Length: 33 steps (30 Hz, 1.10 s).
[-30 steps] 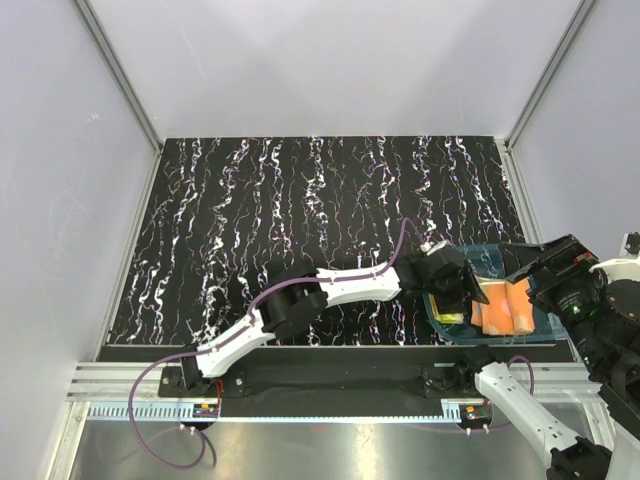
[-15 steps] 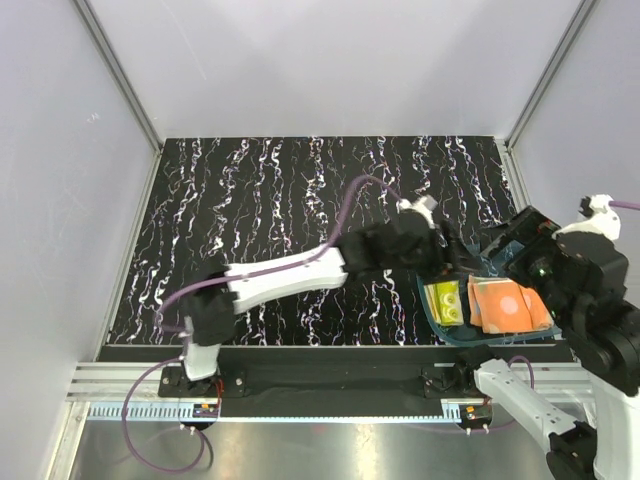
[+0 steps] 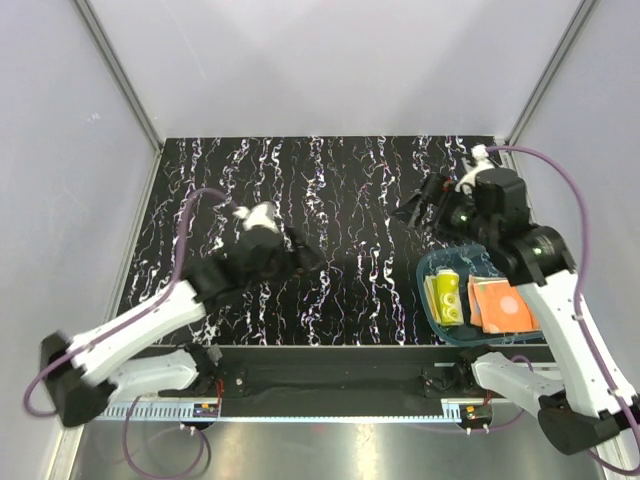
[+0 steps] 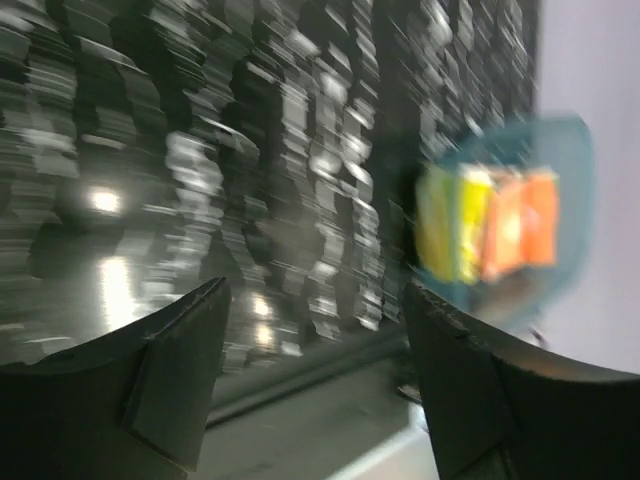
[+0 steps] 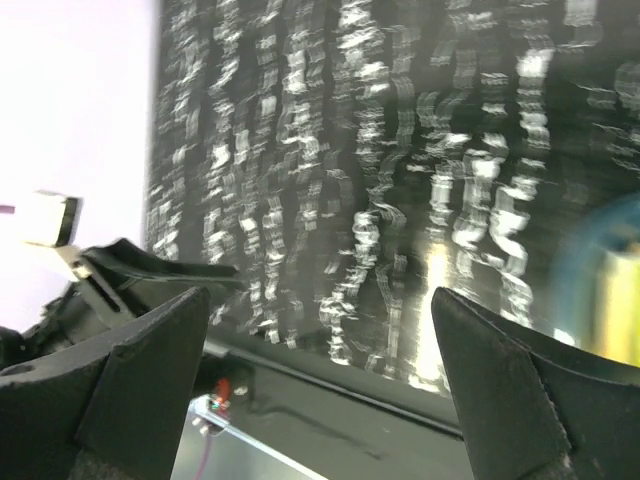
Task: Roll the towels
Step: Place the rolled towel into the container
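The two towels lie side by side in the translucent blue tray (image 3: pixel 432 268) at the mat's near right. The yellow towel (image 3: pixel 446 297) is a narrow bundle on the left, and the orange dotted towel (image 3: pixel 505 306) lies to its right. My left gripper (image 3: pixel 303 260) hovers open and empty over the mat's middle left, far from the tray. Its wrist view is blurred, with open fingers (image 4: pixel 175 365) and the yellow towel (image 4: pixel 450 225) and orange towel (image 4: pixel 525 225) far to the right. My right gripper (image 3: pixel 418 207) is open and empty behind the tray, and its fingers (image 5: pixel 140 370) frame bare mat.
The black marbled mat (image 3: pixel 330 180) covers the table between the white side walls. The metal rail (image 3: pixel 300 380) with the arm bases runs along the near edge. The left arm (image 5: pixel 110 265) shows at the left of the right wrist view.
My left arm has swung away from the tray to the mat's middle left. My right arm has risen from beside the tray and moved toward the back. The towels stay in the tray.
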Each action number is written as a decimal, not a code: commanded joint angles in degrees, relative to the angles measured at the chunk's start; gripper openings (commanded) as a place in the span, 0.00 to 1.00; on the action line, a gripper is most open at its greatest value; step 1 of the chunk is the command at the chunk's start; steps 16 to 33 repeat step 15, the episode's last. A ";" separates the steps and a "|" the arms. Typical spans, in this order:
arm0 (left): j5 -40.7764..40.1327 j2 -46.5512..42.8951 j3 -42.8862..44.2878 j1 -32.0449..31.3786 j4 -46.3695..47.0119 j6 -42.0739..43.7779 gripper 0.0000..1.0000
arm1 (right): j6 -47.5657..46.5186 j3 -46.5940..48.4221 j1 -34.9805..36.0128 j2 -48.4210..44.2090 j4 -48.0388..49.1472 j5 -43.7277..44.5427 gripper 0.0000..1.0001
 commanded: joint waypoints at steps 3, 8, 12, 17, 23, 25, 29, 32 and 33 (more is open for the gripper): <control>-22.99 -18.53 -4.29 5.89 -12.53 14.67 0.88 | 0.81 -1.84 0.10 3.43 20.14 -13.80 1.00; -33.64 -31.81 -7.38 9.67 -13.34 24.84 0.99 | 1.07 -1.05 0.10 11.43 28.05 -17.40 1.00; -38.39 -33.59 -8.70 10.81 -12.63 29.53 0.99 | -2.41 0.88 2.46 16.88 32.89 -17.95 1.00; -40.25 -31.48 -9.84 14.05 -11.67 31.64 0.99 | -7.43 6.76 6.60 22.24 30.70 -15.31 1.00; -40.25 -31.48 -9.84 14.05 -11.67 31.64 0.99 | -7.43 6.76 6.60 22.24 30.70 -15.31 1.00; -40.25 -31.48 -9.84 14.05 -11.67 31.64 0.99 | -7.43 6.76 6.60 22.24 30.70 -15.31 1.00; -40.25 -31.48 -9.84 14.05 -11.67 31.64 0.99 | -7.43 6.76 6.60 22.24 30.70 -15.31 1.00; -40.25 -31.48 -9.84 14.05 -11.67 31.64 0.99 | -7.43 6.76 6.60 22.24 30.70 -15.31 1.00; -40.25 -31.48 -9.84 14.05 -11.67 31.64 0.99 | -7.43 6.76 6.60 22.24 30.70 -15.31 1.00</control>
